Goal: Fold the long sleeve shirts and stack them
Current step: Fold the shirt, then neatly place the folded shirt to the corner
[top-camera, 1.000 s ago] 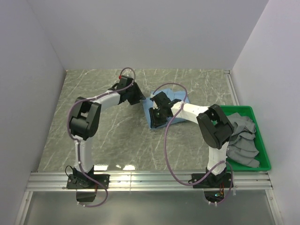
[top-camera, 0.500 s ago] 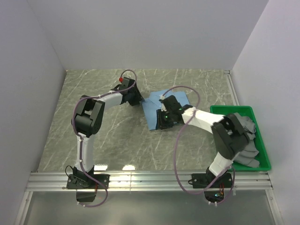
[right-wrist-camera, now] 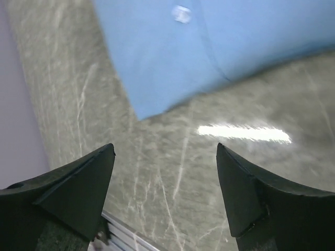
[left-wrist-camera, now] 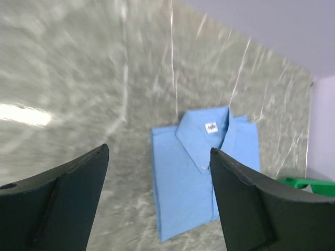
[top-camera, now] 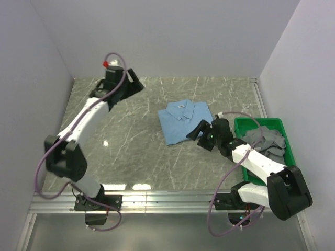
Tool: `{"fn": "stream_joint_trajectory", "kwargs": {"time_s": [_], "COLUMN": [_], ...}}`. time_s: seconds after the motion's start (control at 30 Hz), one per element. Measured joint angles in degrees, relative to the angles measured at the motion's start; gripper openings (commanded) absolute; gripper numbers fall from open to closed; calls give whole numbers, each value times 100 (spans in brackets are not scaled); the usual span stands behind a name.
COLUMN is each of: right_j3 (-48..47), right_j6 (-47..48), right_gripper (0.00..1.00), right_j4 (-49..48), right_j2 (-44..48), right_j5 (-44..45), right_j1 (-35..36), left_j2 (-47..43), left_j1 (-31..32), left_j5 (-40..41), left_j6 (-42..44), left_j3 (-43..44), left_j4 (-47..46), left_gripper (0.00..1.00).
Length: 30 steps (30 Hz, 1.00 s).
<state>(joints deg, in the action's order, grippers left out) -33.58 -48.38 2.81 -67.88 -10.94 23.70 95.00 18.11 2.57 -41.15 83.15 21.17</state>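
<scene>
blue shirt (top-camera: 184, 121): 1 | green bin (top-camera: 245, 124): 1 | grey cloth pile (top-camera: 269, 140): 1

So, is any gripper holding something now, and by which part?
Nothing is held. The left gripper and the right gripper are both open and empty; the blue shirt lies folded on the table, apart from both.

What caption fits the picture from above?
Folded blue shirt lies on the table, left gripper and right gripper both open, neither touching it.

Open right claw (right-wrist-camera: 165, 191) above blue shirt (right-wrist-camera: 209, 52)
</scene>
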Motion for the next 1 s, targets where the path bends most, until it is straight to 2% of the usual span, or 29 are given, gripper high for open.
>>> {"fn": "stream_joint_trajectory", "kwargs": {"time_s": [0.17,0.37,0.5,0.77,0.87,0.9,0.97,1.0], "right_j3": [686,1224,1311,1167,988,929,802,761], "right_j6": [-1049,-2269,-2852,-3541,-3731,-3770,-3836,-3873], "right_gripper": [84,79,73,71,64,58,52,43], "right_j4": [-417,-1606,-2157,-2979,-3075,-3091,-3060,-3064], "right_j2": [24,-238,-828,-1626,-1904,-1989,-2155,-2229], "right_j5": [140,448,686,1108,1220,1246,1303,1311], "right_j1": [-164,-175,-175,-81,9,42,96,116], "left_j2": [-1239,-2365,-2487,-2514,-2542,-2544,-2553,-2553], "left_j1": [-409,-623,-719,-789,-791,-791,-791,-791], "left_j5": [299,791,951,1202,1263,1281,1300,1320], "left_j6": [514,955,1078,1204,1222,1224,1237,1246], "left_j3": [-164,-1248,-1847,-2245,-2245,-2245,-2245,-2245], "left_j4": [302,365,361,326,306,306,306,306], "left_gripper": [86,88,87,86,86,86,86,86]}}
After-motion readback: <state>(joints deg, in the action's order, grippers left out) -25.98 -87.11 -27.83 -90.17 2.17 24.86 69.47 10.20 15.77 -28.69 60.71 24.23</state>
